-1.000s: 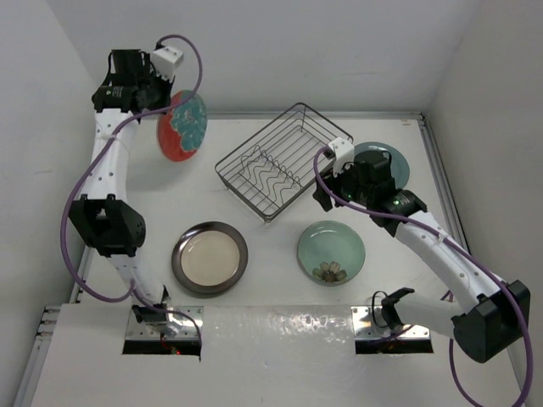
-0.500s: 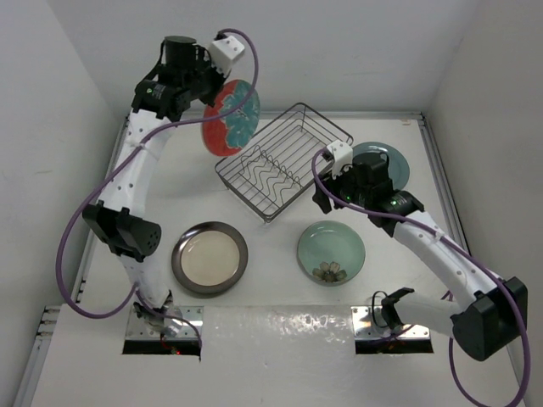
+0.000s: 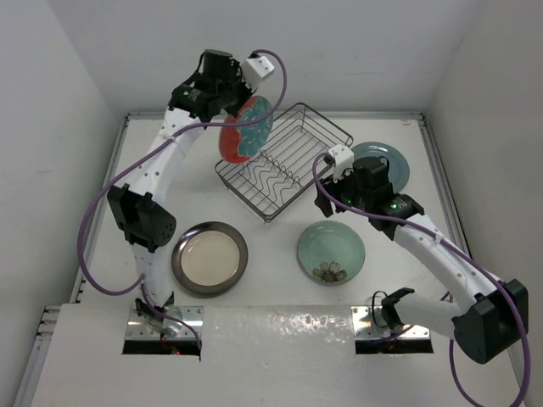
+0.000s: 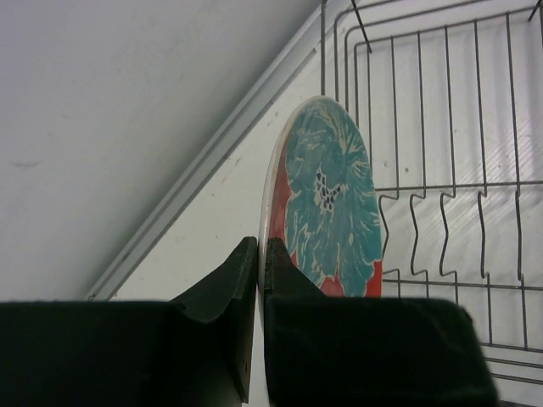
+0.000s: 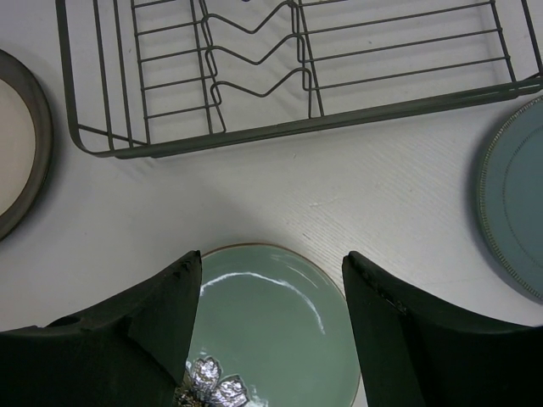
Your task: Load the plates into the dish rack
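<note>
My left gripper: shut tight on the rim of the round red plate with the teal flower pattern.
Red plate: up in the air, standing on its edge, at the far left side of the dark metal wire dish rack. I cannot tell if it touches the wires.
Dish rack: sits in the middle of the white table, with wavy wires inside.
My right gripper: jaws wide apart, holding nothing, hanging over the pale green round plate.
Pale green plate: flat on the table, just in front of the rack.
Plain grey-teal round plate: flat on the table, right of the rack.
Cream round plate with a dark brown rim: flat on the table, left of the green one.
</note>
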Controlling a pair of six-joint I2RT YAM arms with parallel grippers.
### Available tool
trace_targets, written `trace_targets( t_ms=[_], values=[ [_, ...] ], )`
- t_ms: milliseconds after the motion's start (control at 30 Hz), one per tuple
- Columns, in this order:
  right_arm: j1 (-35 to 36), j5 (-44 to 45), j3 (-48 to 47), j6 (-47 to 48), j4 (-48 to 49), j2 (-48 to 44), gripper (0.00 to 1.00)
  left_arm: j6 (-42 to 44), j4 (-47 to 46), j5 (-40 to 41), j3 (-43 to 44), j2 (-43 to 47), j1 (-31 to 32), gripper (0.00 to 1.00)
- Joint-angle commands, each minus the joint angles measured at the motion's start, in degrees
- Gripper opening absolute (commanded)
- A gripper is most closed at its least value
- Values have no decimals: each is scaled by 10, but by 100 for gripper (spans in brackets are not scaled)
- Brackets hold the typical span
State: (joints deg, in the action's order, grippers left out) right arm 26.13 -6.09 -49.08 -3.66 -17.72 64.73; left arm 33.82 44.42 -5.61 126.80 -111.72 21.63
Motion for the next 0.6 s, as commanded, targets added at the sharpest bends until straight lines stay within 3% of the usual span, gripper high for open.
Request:
trace_targets(
  t_ms=[0, 367, 567],
  values=[
    [4, 17, 2, -7, 5, -20, 67, 18, -108, 10, -6, 20, 9, 0],
    [3, 31, 16, -4, 0, -43, 68, 46, -148, 42, -27, 12, 16, 0],
    [4, 38, 21, -3, -2, -48, 69, 63, -152, 7, -86, 21, 24, 0]
  ],
)
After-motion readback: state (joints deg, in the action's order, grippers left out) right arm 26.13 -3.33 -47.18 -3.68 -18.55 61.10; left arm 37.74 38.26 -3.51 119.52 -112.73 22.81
